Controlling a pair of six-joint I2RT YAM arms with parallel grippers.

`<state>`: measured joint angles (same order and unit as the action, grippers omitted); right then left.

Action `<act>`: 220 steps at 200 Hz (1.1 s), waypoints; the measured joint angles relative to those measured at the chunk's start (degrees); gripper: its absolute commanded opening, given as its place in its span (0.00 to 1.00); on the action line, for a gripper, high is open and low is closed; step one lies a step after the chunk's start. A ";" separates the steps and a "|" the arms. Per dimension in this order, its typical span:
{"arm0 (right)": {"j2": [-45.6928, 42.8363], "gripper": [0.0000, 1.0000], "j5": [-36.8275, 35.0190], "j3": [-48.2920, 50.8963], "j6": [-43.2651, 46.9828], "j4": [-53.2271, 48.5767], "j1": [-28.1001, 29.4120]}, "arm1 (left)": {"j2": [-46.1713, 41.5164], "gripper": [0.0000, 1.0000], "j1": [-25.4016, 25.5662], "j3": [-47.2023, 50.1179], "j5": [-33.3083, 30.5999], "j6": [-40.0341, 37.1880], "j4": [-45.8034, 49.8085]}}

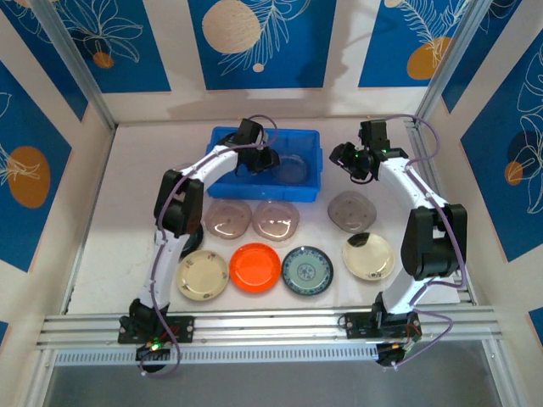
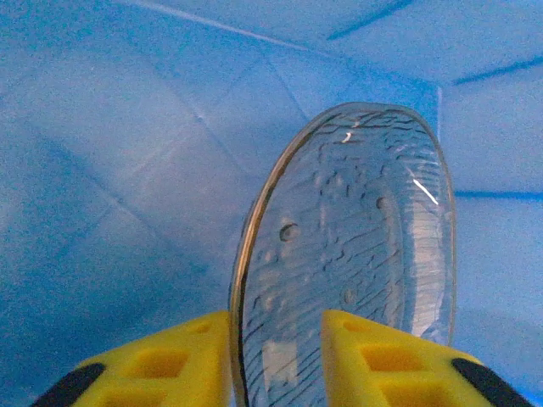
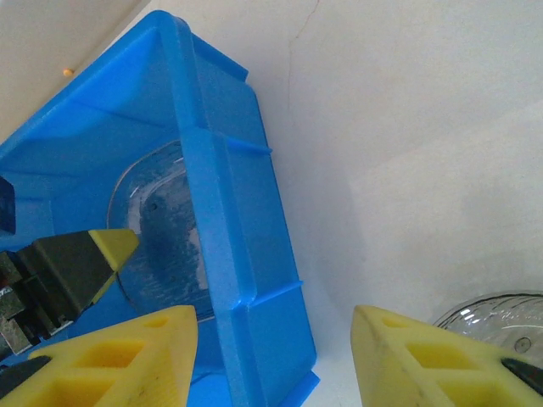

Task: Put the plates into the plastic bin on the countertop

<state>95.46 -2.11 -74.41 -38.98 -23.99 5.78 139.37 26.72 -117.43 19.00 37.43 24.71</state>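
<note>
The blue plastic bin (image 1: 222, 144) stands at the back of the white countertop (image 1: 136, 186). My left gripper (image 1: 260, 158) reaches down into it. In the left wrist view a translucent grey plate (image 2: 356, 237) lies between the yellow fingers (image 2: 170, 365). Its thin rim lies against the left finger and the right finger stands off it, so the left gripper (image 2: 276, 365) is open. My right gripper (image 1: 352, 159) hovers open and empty just right of the bin. In its wrist view this gripper (image 3: 276, 356) looks past the bin's wall (image 3: 229, 254) at the same plate (image 3: 161, 229).
Three translucent plates (image 1: 227, 218) (image 1: 277, 218) (image 1: 351, 209) lie in a row in front of the bin. Nearer me lie a cream plate (image 1: 202, 275), an orange one (image 1: 255, 266), a teal-patterned one (image 1: 307, 270) and another cream one (image 1: 368, 255). Walls close in both sides.
</note>
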 measured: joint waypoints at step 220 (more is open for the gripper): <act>-14.64 0.52 -2.21 1.07 5.88 -5.53 1.11 | -32.81 1.00 5.70 15.34 0.00 -10.82 -7.91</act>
<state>80.82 -4.32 -73.34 -33.10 -29.52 6.90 106.56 32.42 -102.08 19.00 26.61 16.80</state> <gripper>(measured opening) 0.515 0.998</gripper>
